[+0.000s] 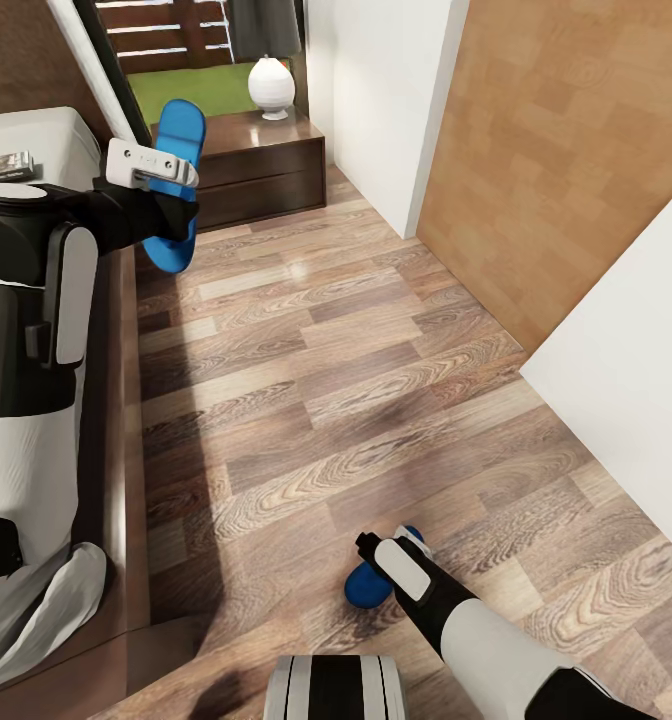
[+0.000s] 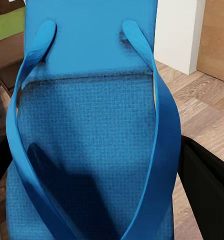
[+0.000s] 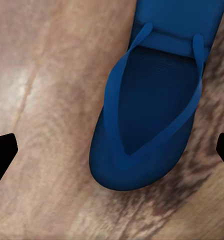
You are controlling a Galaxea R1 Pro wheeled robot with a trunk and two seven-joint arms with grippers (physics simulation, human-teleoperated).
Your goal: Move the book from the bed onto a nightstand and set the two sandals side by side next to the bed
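Thin dark paperback book [image 1: 6, 165] unmoved on grey-mattressed bed [image 1: 36, 135]; left gripper [image 1: 156, 170] clamped on one bright blue flat sandal [image 1: 176, 185]; right gripper [image 1: 386, 550] spread above second blue sandal [image 3: 152, 110] on wood-plank floor [image 1: 356, 360]; neither placed

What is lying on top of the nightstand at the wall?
A lamp with a white base and a dark shade stands on the nightstand, toward its back. The raised blue sandal in the left gripper covers the nightstand's near-left corner, so anything there cannot be seen.
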